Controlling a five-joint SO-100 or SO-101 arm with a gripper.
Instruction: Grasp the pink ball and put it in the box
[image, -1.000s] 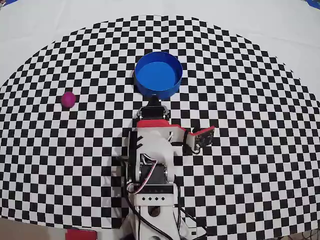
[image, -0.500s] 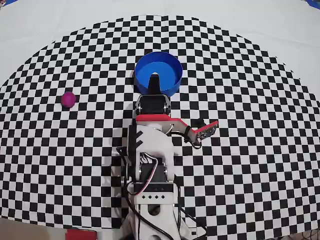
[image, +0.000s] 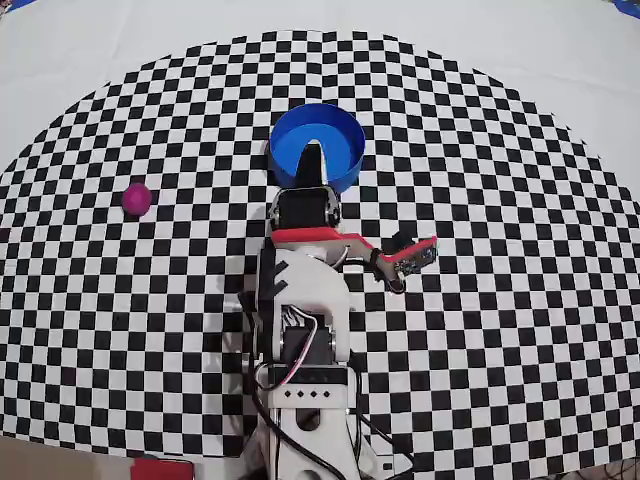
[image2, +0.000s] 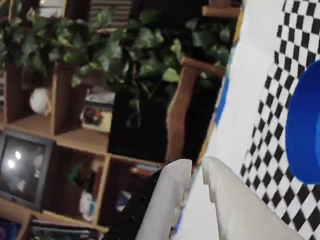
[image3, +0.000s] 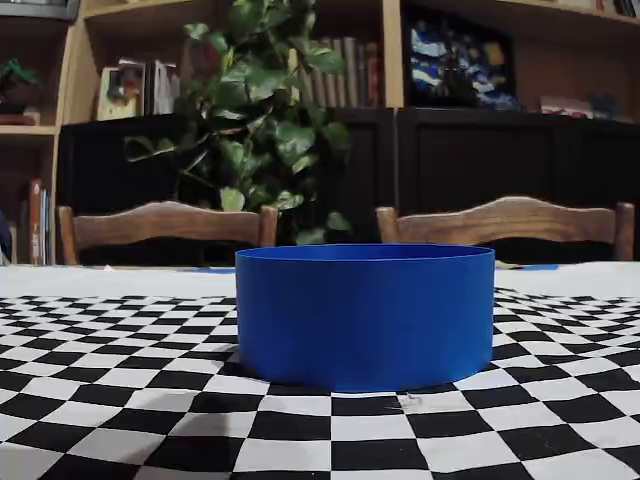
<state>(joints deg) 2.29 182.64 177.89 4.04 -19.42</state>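
Hand (image2: 197, 172) has risen since a moment ago, tip over box (image: 340, 150) near rim, fingers nearly pressed together, empty, pink ball (image: 137, 198) well left.

Overhead view: box (image: 338, 146) on checkered mat (image: 520, 300), just beyond arm (image: 300, 300); pink ball (image: 137, 198) well apart, left of both.

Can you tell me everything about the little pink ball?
The pink ball is a small, plain magenta sphere that looks matte. In the overhead view it sits alone on the checkered mat, far to the left of the blue box and the arm. Nothing touches it except the mat. Only the overhead view shows it.
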